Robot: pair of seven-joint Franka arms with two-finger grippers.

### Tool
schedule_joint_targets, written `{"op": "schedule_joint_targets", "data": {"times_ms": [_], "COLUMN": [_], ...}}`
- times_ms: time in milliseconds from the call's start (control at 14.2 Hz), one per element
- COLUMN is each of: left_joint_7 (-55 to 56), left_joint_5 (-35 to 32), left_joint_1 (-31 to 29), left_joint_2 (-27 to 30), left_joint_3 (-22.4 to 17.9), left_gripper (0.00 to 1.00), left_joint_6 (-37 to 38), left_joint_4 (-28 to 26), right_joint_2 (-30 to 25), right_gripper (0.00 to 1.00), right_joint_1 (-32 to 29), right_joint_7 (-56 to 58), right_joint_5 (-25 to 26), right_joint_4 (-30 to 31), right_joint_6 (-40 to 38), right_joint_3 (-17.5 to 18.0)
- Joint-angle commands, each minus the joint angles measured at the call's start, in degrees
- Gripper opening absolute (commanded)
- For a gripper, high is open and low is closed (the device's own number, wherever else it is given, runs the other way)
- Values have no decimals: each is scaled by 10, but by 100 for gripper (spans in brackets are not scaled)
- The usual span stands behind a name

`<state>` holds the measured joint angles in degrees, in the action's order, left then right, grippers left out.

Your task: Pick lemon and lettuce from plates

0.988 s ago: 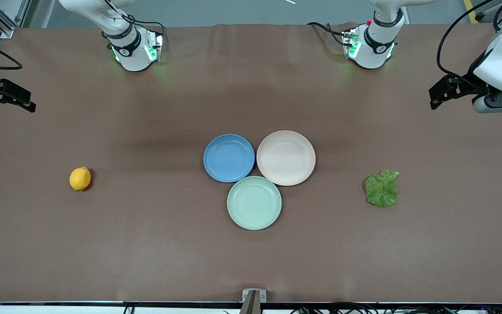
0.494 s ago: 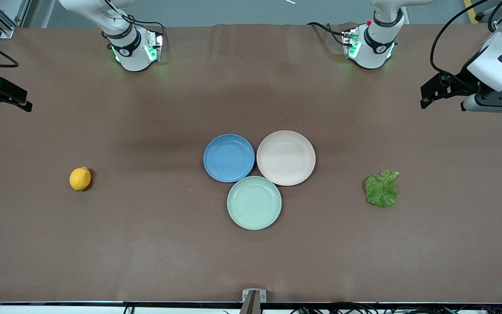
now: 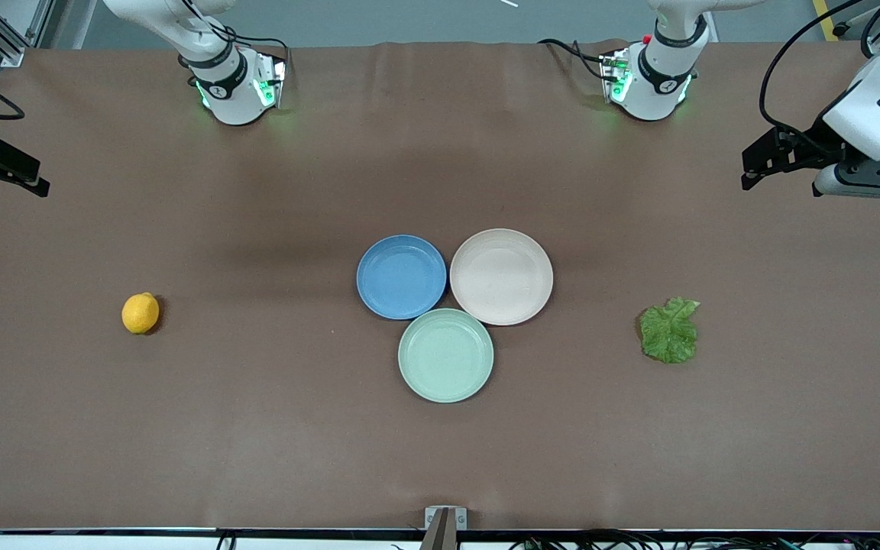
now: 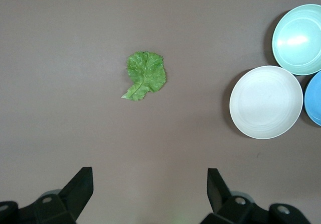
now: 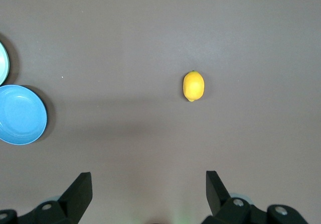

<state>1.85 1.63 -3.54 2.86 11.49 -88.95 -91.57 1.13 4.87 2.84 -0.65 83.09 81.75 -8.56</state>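
Note:
The lemon (image 3: 140, 313) (image 5: 193, 86) lies on the bare brown table toward the right arm's end. The lettuce (image 3: 669, 331) (image 4: 145, 75), one flat leaf, lies on the table toward the left arm's end. The blue plate (image 3: 401, 276) (image 5: 20, 114) and the beige-pink plate (image 3: 501, 276) (image 4: 266, 102) sit side by side mid-table, both with nothing on them. My left gripper (image 3: 749, 169) (image 4: 150, 176) hangs open high over the table's left-arm end. My right gripper (image 3: 35, 176) (image 5: 148, 179) hangs open over the table's edge at the right arm's end. Neither holds anything.
A mint-green plate (image 3: 445, 355) (image 4: 298, 32) touches the two other plates, nearer to the front camera. The two arm bases (image 3: 237, 88) (image 3: 650, 80) stand along the table's edge farthest from the front camera. A small bracket (image 3: 444, 518) sits at the nearest edge.
The right gripper has drifted outward toward its end of the table. The left hand has shifted slightly. Lemon, lettuce and plates have not moved.

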Motion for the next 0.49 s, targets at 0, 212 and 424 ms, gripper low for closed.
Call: {"op": "schedule_joint_targets", "data": {"times_ms": [0,212,424], "left_joint_7": [5,9,9], "left_joint_5": [2,0,0], "left_joint_1": [-3,-3,-3], "left_joint_2": [5,6,7], "left_joint_3": [0,0,0], "left_gripper": [100,100,100], "left_joint_6": [-1,4,11], "left_joint_4": [-5,-5,-4], "right_joint_2": [3,3,3], "right_gripper": [100,100,100], "right_joint_1": [-42,-40,-38], "right_joint_7": [-4,-3,-3], "right_joint_5": [-1,-1,-1], "right_joint_4": [-8,-8,-8], "right_joint_6": [-2,-3,-3], "right_joint_3": [40,40,40]}}
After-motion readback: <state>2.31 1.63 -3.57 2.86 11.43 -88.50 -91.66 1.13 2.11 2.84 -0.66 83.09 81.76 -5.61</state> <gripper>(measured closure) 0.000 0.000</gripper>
